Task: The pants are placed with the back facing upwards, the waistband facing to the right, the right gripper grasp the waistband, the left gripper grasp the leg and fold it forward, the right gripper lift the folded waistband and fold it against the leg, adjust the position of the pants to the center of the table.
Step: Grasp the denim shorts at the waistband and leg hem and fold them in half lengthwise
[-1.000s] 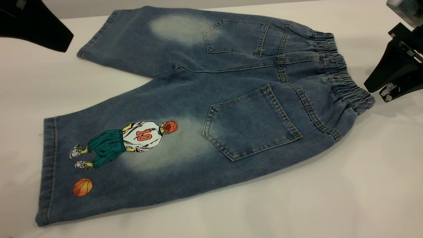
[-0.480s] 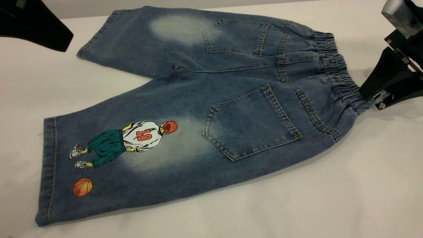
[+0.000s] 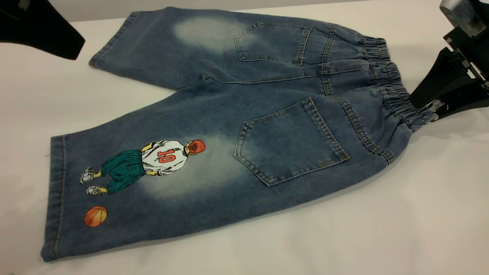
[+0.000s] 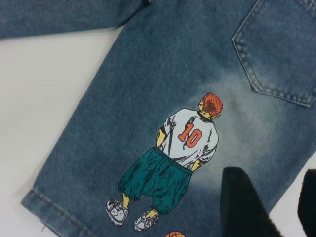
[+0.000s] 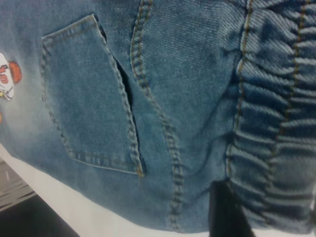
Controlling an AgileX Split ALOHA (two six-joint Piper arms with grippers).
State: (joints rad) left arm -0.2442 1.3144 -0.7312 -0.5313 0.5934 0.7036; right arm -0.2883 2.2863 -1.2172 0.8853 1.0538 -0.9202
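Observation:
Blue denim pants (image 3: 237, 114) lie flat, back up, with their elastic waistband (image 3: 386, 76) to the right. The near leg (image 3: 126, 179) carries a printed basketball player (image 4: 185, 148). My right gripper (image 3: 422, 110) is open at the waistband's near corner, its fingers (image 3: 439, 86) touching the gathered elastic. In the right wrist view one finger (image 5: 227, 212) lies over the waistband (image 5: 276, 123); the other is out of frame. My left gripper (image 3: 68, 46) hangs at the far left, above the table. It is open, with its fingers (image 4: 242, 207) over the near leg's edge.
The white table (image 3: 382, 229) shows bare in front of and to the right of the pants. The far leg (image 3: 153, 49) reaches toward the table's back edge, near the left arm.
The right gripper has slid left onto the waistband's near corner, which has bunched slightly. The left gripper and the rest of the pants have not moved.

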